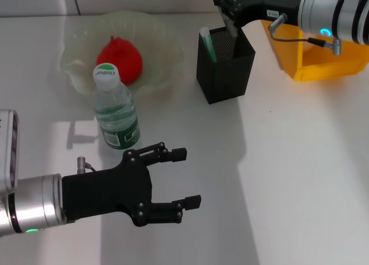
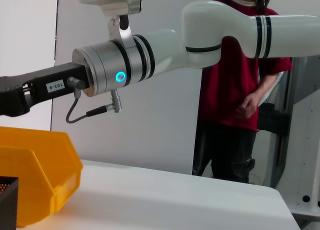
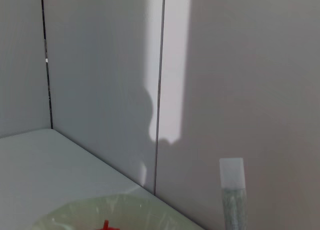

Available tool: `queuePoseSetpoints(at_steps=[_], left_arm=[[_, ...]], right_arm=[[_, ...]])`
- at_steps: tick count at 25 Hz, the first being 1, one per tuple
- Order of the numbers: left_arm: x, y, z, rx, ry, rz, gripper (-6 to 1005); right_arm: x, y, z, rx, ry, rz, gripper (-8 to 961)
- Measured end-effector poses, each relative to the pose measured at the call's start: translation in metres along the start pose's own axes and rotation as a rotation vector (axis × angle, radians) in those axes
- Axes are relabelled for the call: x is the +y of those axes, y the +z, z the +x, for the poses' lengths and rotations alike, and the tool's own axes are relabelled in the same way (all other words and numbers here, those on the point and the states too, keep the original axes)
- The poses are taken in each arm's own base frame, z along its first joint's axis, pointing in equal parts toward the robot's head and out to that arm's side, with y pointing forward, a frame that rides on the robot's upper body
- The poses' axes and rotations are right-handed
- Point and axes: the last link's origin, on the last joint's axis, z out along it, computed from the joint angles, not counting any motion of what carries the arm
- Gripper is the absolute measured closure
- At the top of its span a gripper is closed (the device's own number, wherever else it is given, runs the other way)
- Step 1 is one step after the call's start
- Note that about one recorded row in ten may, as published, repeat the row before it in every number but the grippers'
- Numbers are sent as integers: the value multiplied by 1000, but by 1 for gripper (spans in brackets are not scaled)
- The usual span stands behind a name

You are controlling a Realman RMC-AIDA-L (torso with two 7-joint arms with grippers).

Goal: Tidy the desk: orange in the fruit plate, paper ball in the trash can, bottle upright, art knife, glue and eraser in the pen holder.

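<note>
My right gripper point(image 1: 232, 14) hovers over the pen holder point(image 1: 225, 66), jaws' state unclear; I should release dead centre. Left gripper point(image 1: 185, 178) idles, jaws open.

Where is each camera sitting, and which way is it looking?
Head view: up high, looking down at the desk; shows the left gripper and the right gripper over the pen holder.
Left wrist view: low, facing across the desk at the right arm.
Right wrist view: faces the wall; no robot parts.
Head and right wrist share the fruit plate.
</note>
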Motion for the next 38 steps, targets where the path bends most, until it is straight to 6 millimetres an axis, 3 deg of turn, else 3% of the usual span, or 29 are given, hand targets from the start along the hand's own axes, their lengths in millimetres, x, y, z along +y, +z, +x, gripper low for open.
queuePoseSetpoints(at_steps=[9, 15, 18, 22, 26, 27, 28, 30, 32, 38], left_arm=[[1, -1, -1, -1, 0, 4, 153], [2, -2, -3, -2, -5, 5, 153], [3, -2, -3, -2, -8, 6, 153], [3, -2, -3, -2, -9, 6, 153], [3, -2, -3, -2, -11, 7, 153], [3, -2, -3, -1, -11, 8, 153], [3, -2, -3, -1, -11, 8, 153], [2, -3, -3, -1, -12, 9, 153], [2, -2, -2, 0, -12, 8, 153], [0, -1, -1, -3, -7, 11, 153]], right_arm=[[3, -1, 27, 13, 46, -12, 796], [5, -15, 38, -29, 97, -16, 789], [6, -27, 39, -53, 110, -23, 656], [16, -54, 41, -119, 139, -91, 493], [24, -98, 46, -233, 175, -188, 344], [28, -126, 53, -283, 176, -241, 306], [28, -126, 53, -283, 176, -241, 268], [32, -148, 65, -286, 159, -289, 192], [43, -173, 88, -248, 116, -370, 145], [70, -184, 123, -206, 94, -483, 110]])
